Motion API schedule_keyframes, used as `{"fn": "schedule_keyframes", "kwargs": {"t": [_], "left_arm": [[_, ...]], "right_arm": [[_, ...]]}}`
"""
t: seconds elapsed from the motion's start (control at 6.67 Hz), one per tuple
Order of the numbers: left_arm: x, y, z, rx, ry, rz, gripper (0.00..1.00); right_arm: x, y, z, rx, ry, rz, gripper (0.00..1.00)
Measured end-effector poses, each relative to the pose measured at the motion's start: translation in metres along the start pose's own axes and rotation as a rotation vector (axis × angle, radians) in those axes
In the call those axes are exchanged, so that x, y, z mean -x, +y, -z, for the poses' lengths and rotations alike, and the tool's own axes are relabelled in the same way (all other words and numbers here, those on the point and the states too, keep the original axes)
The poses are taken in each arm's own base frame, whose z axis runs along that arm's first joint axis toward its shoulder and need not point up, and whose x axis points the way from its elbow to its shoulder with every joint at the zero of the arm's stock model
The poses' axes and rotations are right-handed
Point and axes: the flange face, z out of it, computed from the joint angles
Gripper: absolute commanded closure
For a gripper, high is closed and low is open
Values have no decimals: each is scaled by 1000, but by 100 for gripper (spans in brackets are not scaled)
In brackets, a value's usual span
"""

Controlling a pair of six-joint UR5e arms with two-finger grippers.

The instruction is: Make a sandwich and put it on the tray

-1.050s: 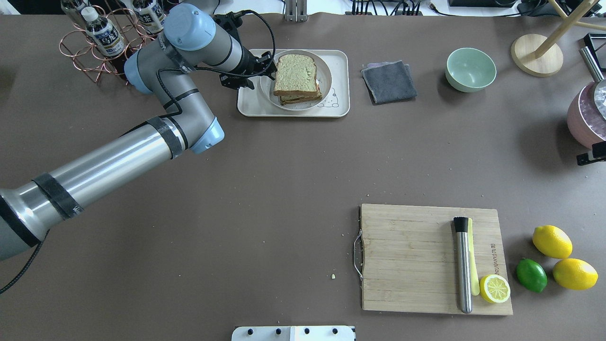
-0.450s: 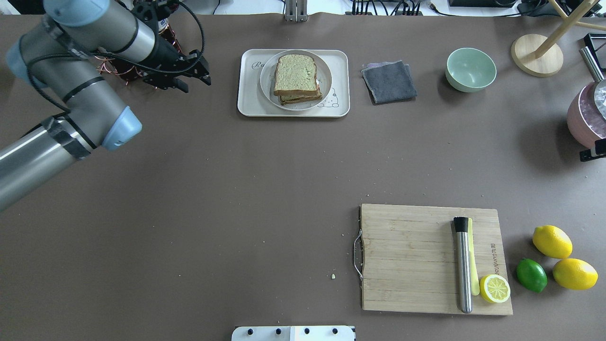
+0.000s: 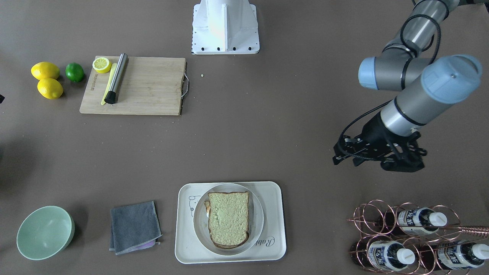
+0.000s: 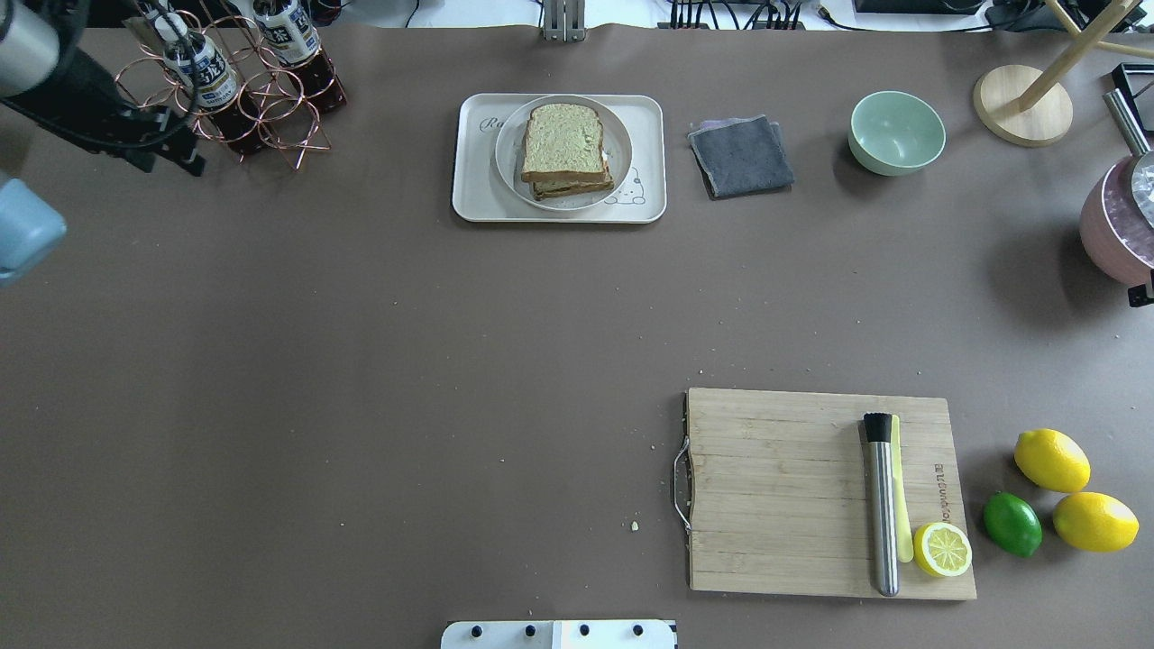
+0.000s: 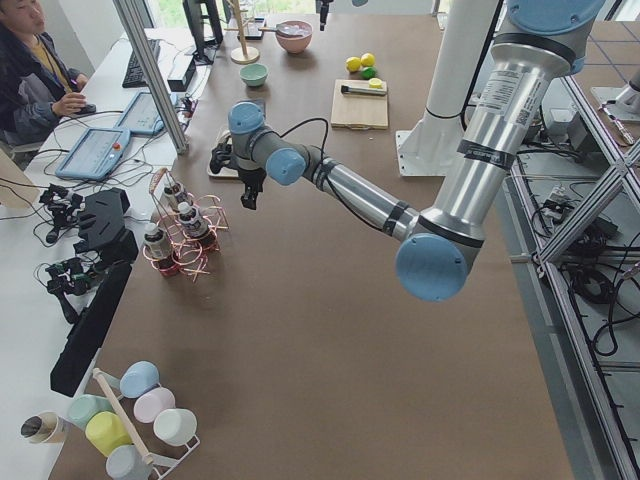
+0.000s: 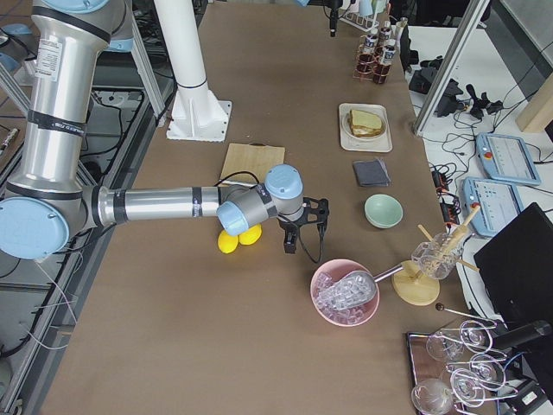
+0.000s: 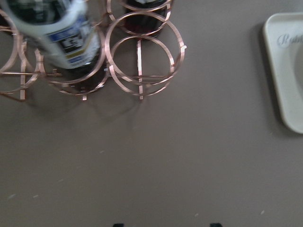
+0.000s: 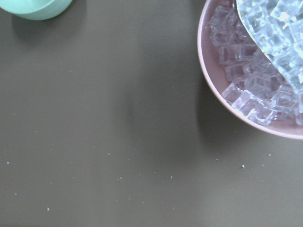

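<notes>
The sandwich point(image 4: 563, 144), two stacked bread slices with brown crust, lies on a round white plate point(image 4: 507, 171) on the cream tray point(image 4: 469, 203) at the table's far middle. It also shows in the front-facing view point(image 3: 229, 219) on the tray point(image 3: 183, 248). Its filling is mostly hidden. My left gripper point(image 4: 171, 164) is open and empty. It hangs well to the left of the tray, beside the bottle rack, and also shows in the front-facing view point(image 3: 345, 161). My right gripper point(image 6: 301, 246) hovers next to the pink ice bowl, open.
A copper rack with bottles point(image 4: 234, 90) stands far left. A grey cloth point(image 4: 741, 155) and a green bowl point(image 4: 895, 132) lie right of the tray. A wooden cutting board point(image 4: 784, 487) holds a muddler and a half lemon; lemons and a lime lie beside it. A pink bowl of ice point(image 4: 1118, 225) is far right.
My left arm has drawn back to the left, from the tray's edge to beside the bottle rack, with its gripper open and empty. The sandwich, plate and tray have not moved.
</notes>
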Motion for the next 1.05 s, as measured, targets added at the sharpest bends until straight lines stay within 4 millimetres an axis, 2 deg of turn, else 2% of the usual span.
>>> {"fn": "schedule_keyframes", "kwargs": {"t": [0.15,0.45,0.6,0.75,0.9,1.05], "left_arm": [[60,33,19,21,-41,-68,28],[156,98,26,75,-17,-156,20],[204,128,32,82,-8,-185,20],[239,151,39,78,-10,-189,15],[258,167,40,84,-10,-172,13],[267,178,38,95,-8,-152,10]], "right_arm": [[-29,-7,19,13,44,48,0],[-82,-3,54,37,84,86,0],[-99,0,64,42,101,85,0],[-110,3,69,43,121,85,0],[-115,5,71,46,132,83,0],[-118,9,70,50,133,78,0]]}}
